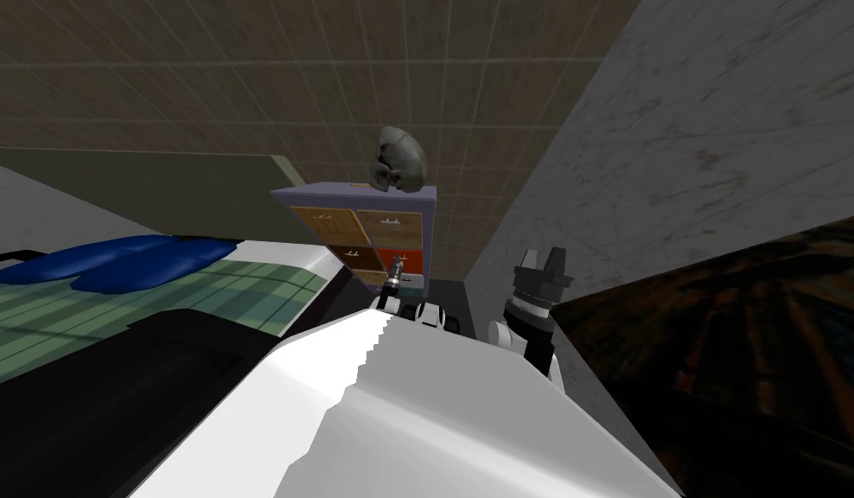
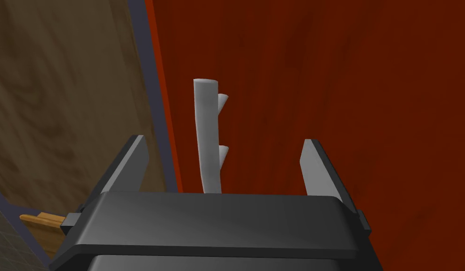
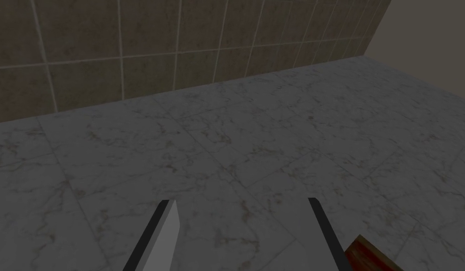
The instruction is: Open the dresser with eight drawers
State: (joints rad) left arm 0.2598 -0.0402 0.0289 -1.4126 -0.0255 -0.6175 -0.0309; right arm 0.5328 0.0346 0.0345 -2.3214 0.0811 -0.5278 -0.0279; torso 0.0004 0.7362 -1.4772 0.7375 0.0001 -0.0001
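Dresser point(image 1: 365, 229) stands against the tiled back wall, just past the foot corner of the bed point(image 1: 157, 298). Drawer fronts are mixed: tan, brown and one red. A grey skull point(image 1: 399, 160) sits on top, towards the right end.

Left arm is stretched forward, with the left claw point(image 2: 223, 142) up close to the red drawer point(image 2: 321, 94). The claw is open, fingers point(image 2: 132, 162) spread wide. The drawer's pale grey handle point(image 2: 207, 136) stands in the gap between them, nearer one finger than the other, and neither finger touches it. The bar is held off the red front on two short posts. A brown drawer point(image 2: 62, 94) sits next to the red one, across a thin grey-blue frame strip.

Right claw point(image 1: 542, 264) is held raised, off to the right of the dresser and well apart from it. Its fingers are parted, with nothing between them.

On the bed: green checked cover and two blue pillows point(image 1: 114, 259).
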